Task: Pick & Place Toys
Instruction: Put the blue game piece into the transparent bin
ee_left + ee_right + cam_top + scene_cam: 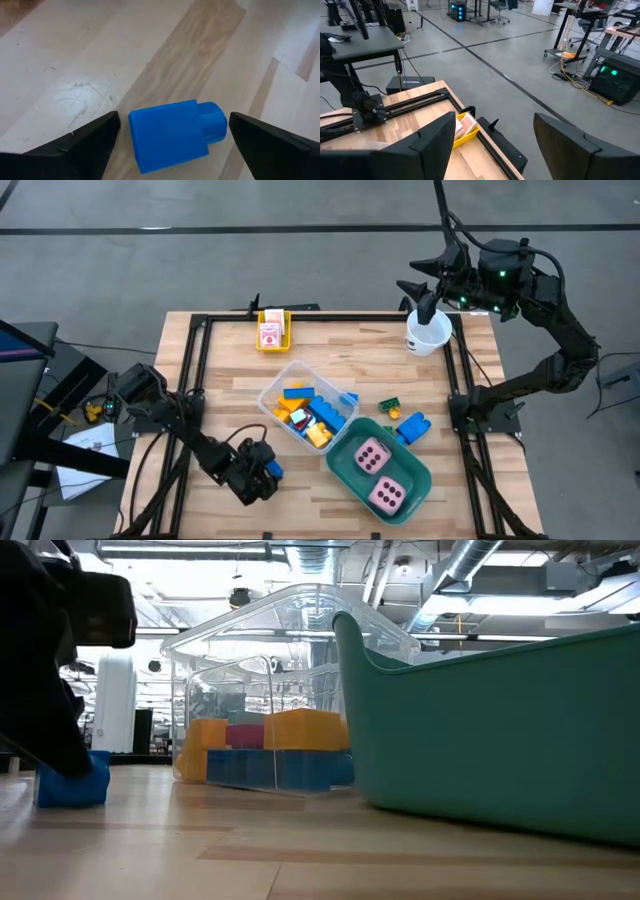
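A blue brick [172, 132] lies on its side on the wooden table near the front left; it also shows in the high view [276, 471] and the low view [72, 782]. My left gripper [173, 120] is open, slanting down, one finger on each side of that brick with narrow gaps showing. A clear tub [305, 415] holds several blue, yellow and orange bricks. Two pink dice [378, 475] sit in the teal tub [420, 480]. Another blue brick [410, 428] and a small green-yellow brick [390, 408] lie on the table. My right gripper [430, 300] waits open, high over the white cup [428, 335].
A yellow holder with pink-white cards [272, 332] stands at the far edge. Black rails [195, 370] run along the table's left, right and far sides. Bare wood lies between the left gripper and the clear tub.
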